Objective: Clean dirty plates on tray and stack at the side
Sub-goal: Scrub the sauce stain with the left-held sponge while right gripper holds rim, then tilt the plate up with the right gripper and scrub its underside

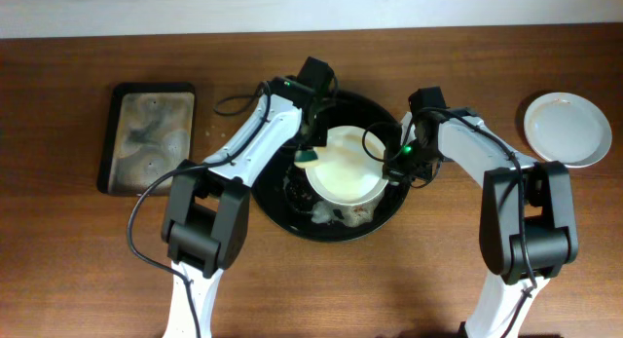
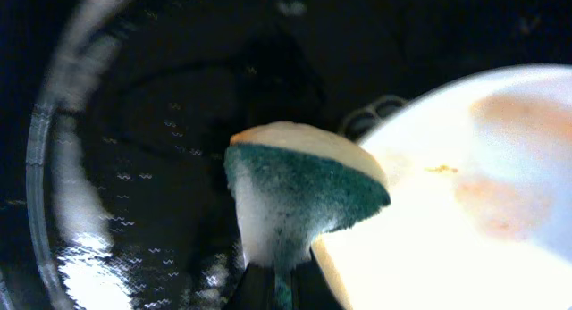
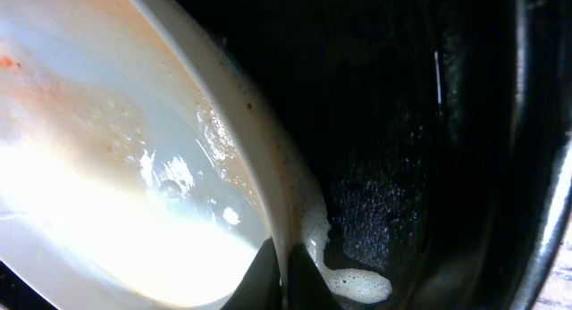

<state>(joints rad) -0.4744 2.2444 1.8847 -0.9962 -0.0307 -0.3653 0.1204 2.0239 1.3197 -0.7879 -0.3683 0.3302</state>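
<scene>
The stained white round plate [image 1: 346, 168] sits inside the black round basin [image 1: 375, 106], its soapy rim pinched by the right hand [image 3: 281, 279]. The left hand [image 2: 279, 294] clamps a green-and-yellow sponge [image 2: 304, 189] at the plate's left edge. Another white plate [image 1: 568, 129] lies well apart on the brown wooden surface [image 1: 389, 289].

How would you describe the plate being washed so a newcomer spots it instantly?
Find the round black basin mid-table. The plate is inside it, a green sponge at its left rim and the right gripper pinching its right rim. The only other white plate lies on bare wood far right, untouched.
</scene>
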